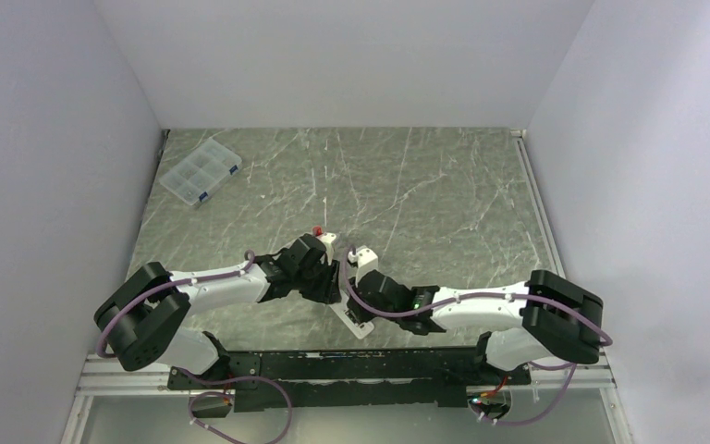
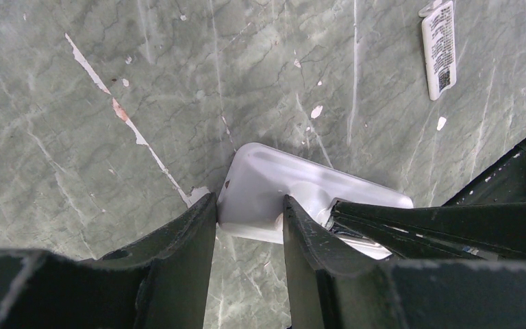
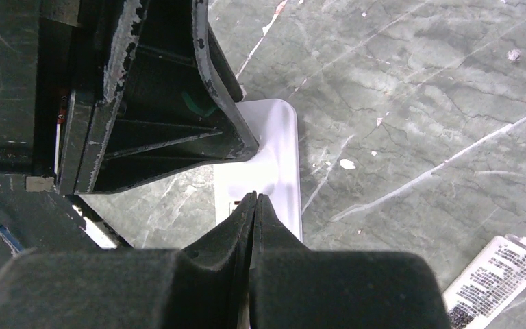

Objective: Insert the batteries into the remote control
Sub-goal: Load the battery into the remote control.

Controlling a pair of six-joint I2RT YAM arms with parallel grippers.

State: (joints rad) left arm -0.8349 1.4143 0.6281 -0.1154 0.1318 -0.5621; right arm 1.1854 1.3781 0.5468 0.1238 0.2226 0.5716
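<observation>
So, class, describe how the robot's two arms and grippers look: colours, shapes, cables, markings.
The left arm and right arm have white tubular links between black joint housings. Mauve cables run along both, looping near the shoulders. The left gripper and right gripper are black, with tapered, scuffed fingers. A green light shows near the right wrist.

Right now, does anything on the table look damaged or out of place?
The green tabletop is chipped: a long pale scratch runs beside the remote control. A small white labelled cover lies loose, apart from it.
</observation>
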